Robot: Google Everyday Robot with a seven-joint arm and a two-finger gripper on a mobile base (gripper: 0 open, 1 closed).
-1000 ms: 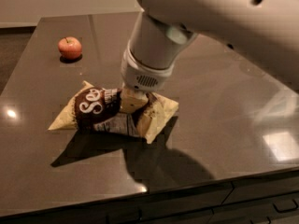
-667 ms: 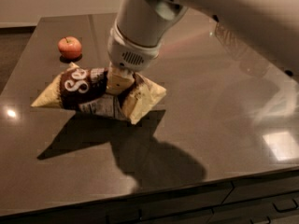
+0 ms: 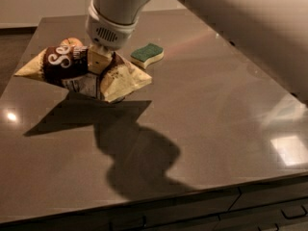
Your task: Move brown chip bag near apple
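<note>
Gripper (image 3: 99,61) clamps brown chip bag (image 3: 65,64) above glossy brown counter (image 3: 202,105) (drawers (image 3: 269,211) below)

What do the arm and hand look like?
Off-white arm, thick smooth rounded links, a small dark hole near the top edge. Pale cylindrical wrist with a dark slotted vent. The hand, upper left at the brown chip bag, has blocky cream fingers. No cables visible.
</note>
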